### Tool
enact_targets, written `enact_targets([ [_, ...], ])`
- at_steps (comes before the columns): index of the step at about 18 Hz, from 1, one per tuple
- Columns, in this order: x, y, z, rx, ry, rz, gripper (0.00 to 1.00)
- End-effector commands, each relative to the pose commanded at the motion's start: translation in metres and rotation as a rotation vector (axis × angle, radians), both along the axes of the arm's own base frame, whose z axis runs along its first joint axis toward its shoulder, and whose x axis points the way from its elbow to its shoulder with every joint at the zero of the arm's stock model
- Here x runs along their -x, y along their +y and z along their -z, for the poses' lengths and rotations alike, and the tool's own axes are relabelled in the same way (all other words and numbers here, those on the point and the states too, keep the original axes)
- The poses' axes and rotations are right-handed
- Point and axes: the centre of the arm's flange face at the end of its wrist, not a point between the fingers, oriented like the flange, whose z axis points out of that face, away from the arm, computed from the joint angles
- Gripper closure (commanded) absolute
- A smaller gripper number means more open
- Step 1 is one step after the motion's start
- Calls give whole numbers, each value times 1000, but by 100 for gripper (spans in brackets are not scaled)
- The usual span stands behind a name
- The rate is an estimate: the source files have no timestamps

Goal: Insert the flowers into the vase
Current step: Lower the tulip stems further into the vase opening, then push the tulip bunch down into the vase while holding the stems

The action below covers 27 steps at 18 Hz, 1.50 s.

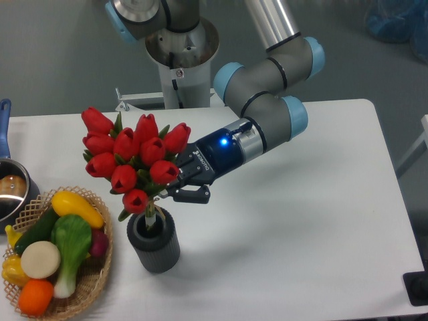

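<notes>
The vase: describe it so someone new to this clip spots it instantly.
On the white table, look right of the wicker basket of toy vegetables. The vase stands below the gripper with red flowers rising from it: short, dark grey, ribbed, unlike the steel pot.

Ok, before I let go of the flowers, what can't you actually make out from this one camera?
- Stem ends inside the vase: its dark mouth hides how deep they sit.
- Claw grip: the flowers cover the fingertips, so contact with the stems is unclear.
- Pot: cut off by the left edge.
- Basket: its bottom runs past the lower edge.
</notes>
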Motion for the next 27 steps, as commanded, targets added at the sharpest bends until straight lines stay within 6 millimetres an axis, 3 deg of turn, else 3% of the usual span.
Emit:
enact_targets([
  [7,0,4,32,-15,25,-2,78],
  [16,-3,7,43,20,36,3,78],
  [27,-7,4,70,20,36,0,78],
])
